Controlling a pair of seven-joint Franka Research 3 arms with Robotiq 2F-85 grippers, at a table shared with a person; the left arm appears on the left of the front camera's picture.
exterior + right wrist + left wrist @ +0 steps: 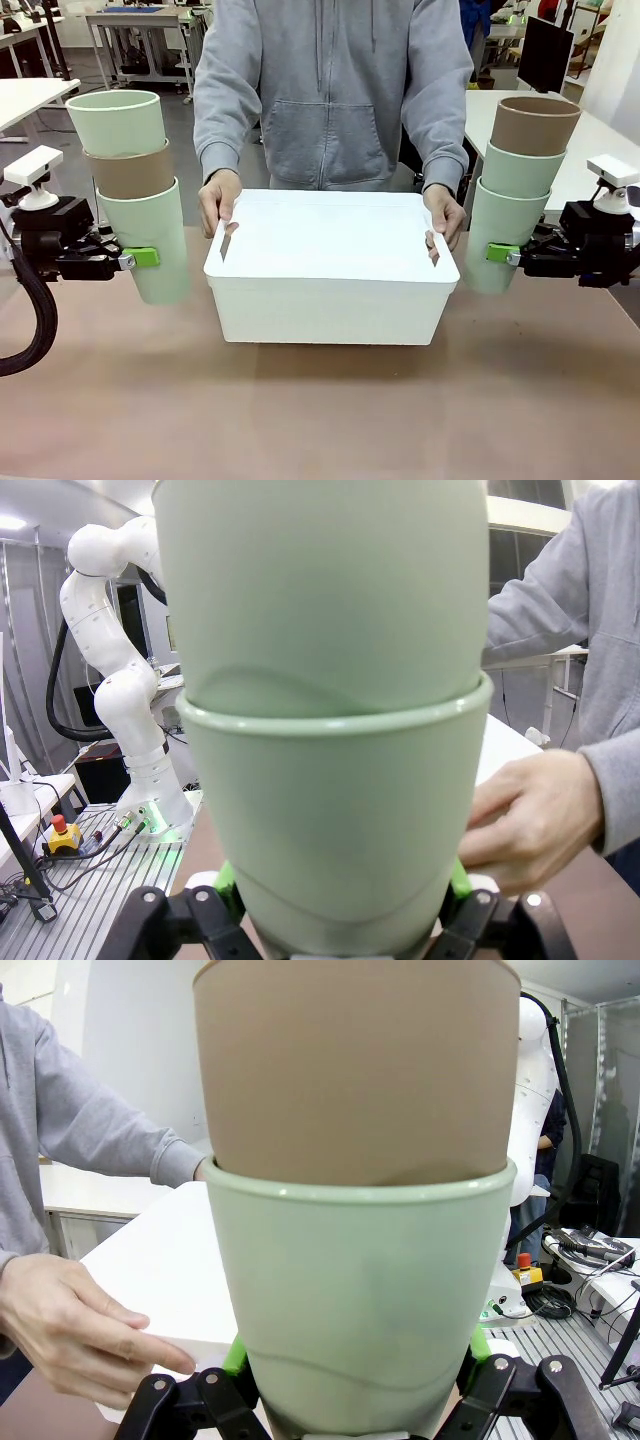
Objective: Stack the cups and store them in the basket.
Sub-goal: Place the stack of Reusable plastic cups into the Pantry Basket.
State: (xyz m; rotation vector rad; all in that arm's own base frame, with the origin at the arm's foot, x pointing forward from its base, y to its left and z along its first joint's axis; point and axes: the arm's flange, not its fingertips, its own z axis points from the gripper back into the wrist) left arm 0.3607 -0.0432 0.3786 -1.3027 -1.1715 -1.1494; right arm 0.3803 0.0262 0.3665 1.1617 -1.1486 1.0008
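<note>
My left gripper (148, 258) holds a three-cup stack (140, 195) upright, my right gripper (498, 254) a second stack (512, 200). Between them a person's hands (218, 200) grip the basket (330, 295) above the table (320, 410).

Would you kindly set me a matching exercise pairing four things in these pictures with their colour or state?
Things:
1. top cup of the left stack
2. top cup of the right stack
3. basket
4. left gripper

Colour or state:
A. tan brown
B. shut on the bottom cup of its stack
C. mint green
D. white

Pairs: 1-C, 2-A, 3-D, 4-B.
</note>
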